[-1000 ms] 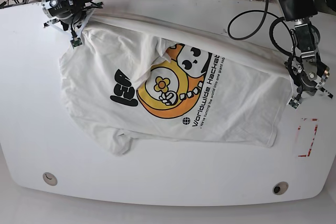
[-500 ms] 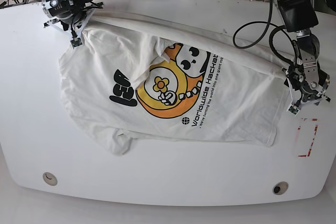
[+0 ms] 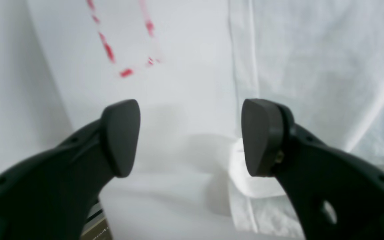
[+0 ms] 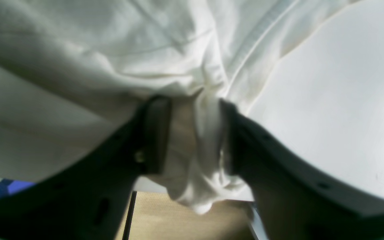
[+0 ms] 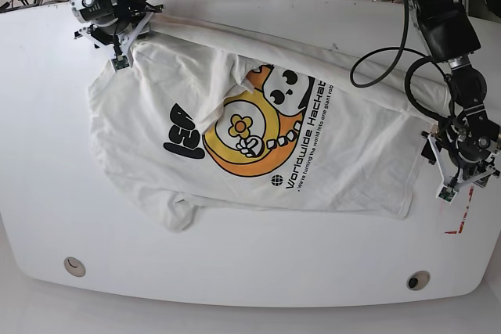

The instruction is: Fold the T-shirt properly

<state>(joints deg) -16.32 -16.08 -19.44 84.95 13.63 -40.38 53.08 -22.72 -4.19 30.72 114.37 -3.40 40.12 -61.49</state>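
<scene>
A white table [image 5: 47, 154] fills the base view, with the T-shirt [image 5: 258, 138] spread across its middle, print side up. At the right edge of the frame the left gripper [image 3: 188, 136] stands wide apart and empty beside the shirt's hem. At upper left the right gripper [image 4: 192, 133] has its jaws parted, with bunched cloth between them.

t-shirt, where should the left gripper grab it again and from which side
Probably the hemmed side edge of the T-shirt that lies flat beside the open left gripper. Come from the bare table side, low, sliding one finger under the doubled corner near it; that raised fold gives something to pinch.
</scene>
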